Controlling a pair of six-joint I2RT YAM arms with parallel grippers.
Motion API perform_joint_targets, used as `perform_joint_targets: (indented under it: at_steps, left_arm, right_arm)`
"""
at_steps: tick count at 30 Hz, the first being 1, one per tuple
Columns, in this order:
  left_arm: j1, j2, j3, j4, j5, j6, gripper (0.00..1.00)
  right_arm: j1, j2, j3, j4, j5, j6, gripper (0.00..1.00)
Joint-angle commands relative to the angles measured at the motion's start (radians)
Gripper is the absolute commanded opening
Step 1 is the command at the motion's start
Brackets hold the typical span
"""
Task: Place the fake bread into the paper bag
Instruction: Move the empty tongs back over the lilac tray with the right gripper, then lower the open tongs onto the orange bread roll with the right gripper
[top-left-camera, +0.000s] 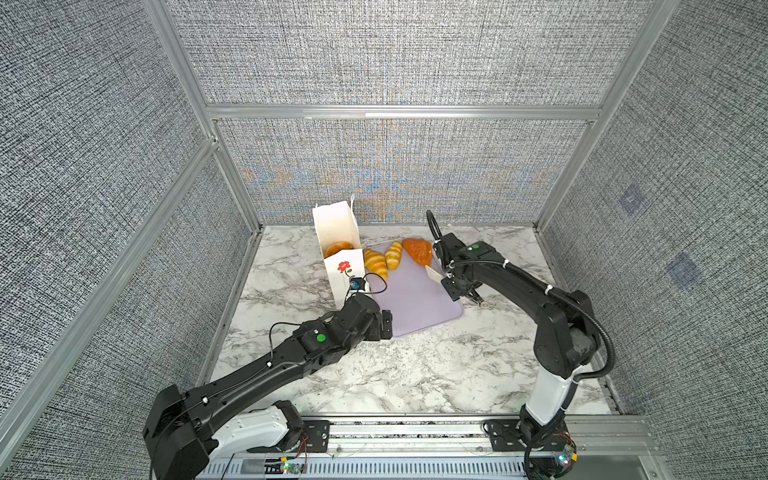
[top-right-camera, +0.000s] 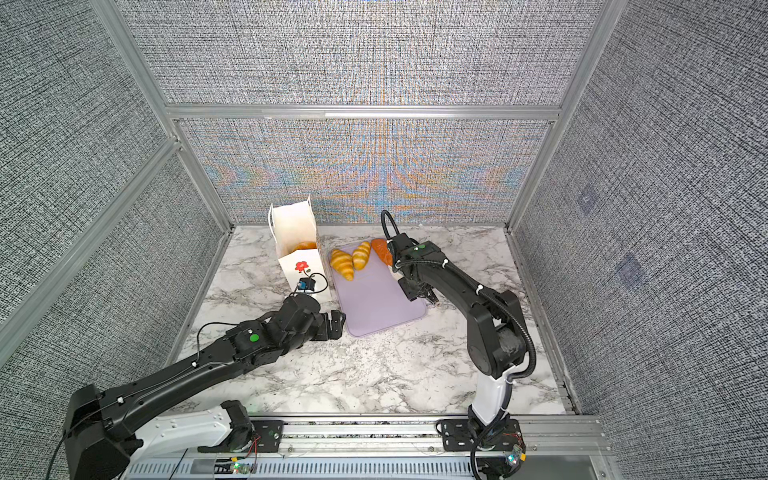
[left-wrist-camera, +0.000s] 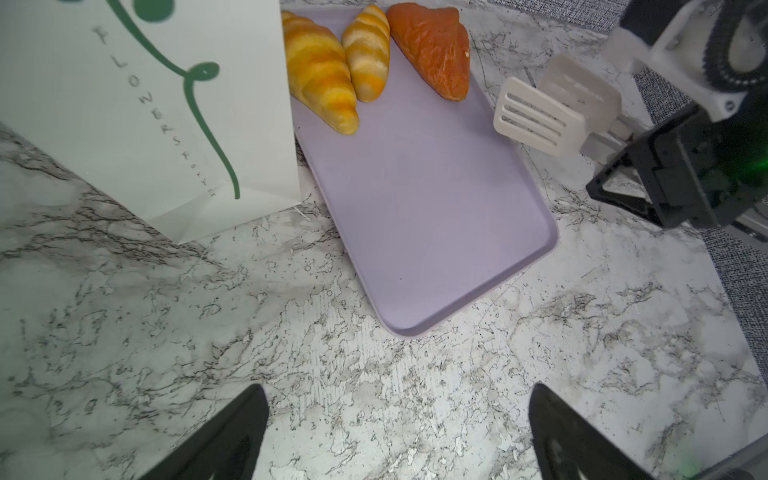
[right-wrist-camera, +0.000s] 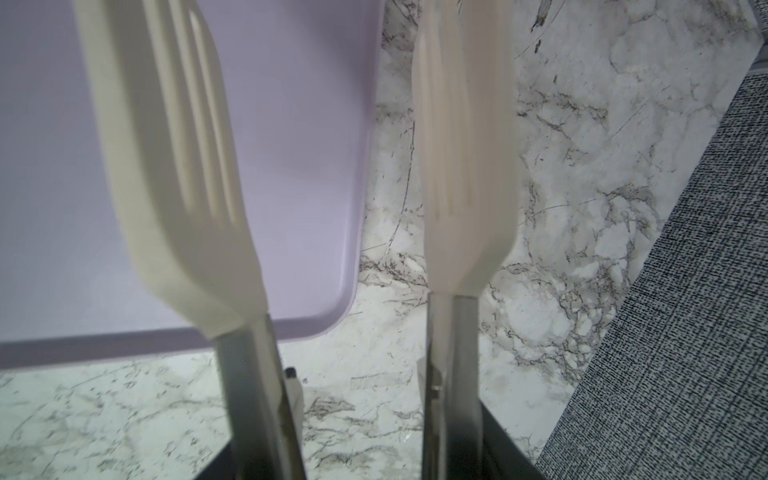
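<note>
Right gripper (top-left-camera: 459, 286) clasps white slotted plastic tongs (top-left-camera: 433, 274) right of centre, likely for lifting glossy golden fake bread (top-left-camera: 376, 264); left gripper (left-wrist-camera: 399, 419) gapes empty below the tall white paper bag (top-left-camera: 338, 245).

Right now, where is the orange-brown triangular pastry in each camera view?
In a top view: orange-brown pastry at the far right corner of the lilac tray.
In a top view: same corner, partly behind the right arm.
Left wrist: on the tray's corner farthest from the camera.
Right wrist: not in it.
Shared landmark: the lilac tray.
</note>
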Motion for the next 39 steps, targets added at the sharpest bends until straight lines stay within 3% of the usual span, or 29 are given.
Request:
perform_joint_targets:
  at_steps: [1,15,29,39]
  left_arm:
    - [-0.01,0.031,0.001,0.041,0.01,-0.03,0.99]
    - [-0.018,0.209,0.088,0.052,0.086,0.0,0.99]
    - [-0.019,0.223,0.094,0.033,0.087,0.0,0.99]
    - [-0.019,0.208,0.086,0.015,0.07,-0.007,0.99]
  right_arm:
    - [0.004,0.049,0.043,0.022,0.045,-0.015,0.55]
    - [0.015,0.246,0.227,0.07,0.1,-0.025,0.54]
    - [0.017,0.383,0.355,0.044,0.116,-0.052,0.54]
    - [0.019,0.396,0.365,-0.025,0.048,-0.082,0.34]
